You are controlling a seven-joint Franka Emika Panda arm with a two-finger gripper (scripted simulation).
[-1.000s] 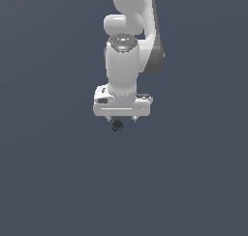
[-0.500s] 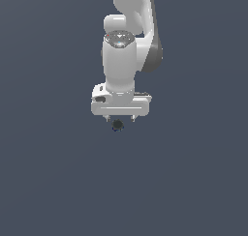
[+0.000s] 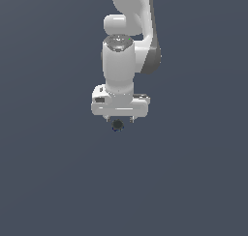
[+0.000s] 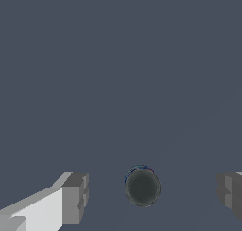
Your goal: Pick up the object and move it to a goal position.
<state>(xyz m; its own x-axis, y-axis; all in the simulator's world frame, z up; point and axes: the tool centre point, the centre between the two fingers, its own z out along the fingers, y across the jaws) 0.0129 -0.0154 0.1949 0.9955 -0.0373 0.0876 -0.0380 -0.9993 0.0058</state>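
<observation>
1. One arm in the exterior view: we see the gripper (image 3: 119, 120) pointing down over a plain dark ground, w/ the object (image 3: 117, 125) just under the white hand, about centred. Finger state readable from here: open.
2. Wrist view: we see the claw spread wide, the fingers (image 4: 74, 198) well apart from the object (image 4: 142, 186), which sits between them, untouched.
3. Our advice for the grasp: keep the can centred btw the pads, descend fully, close slowly so it doesn't roll out.
</observation>
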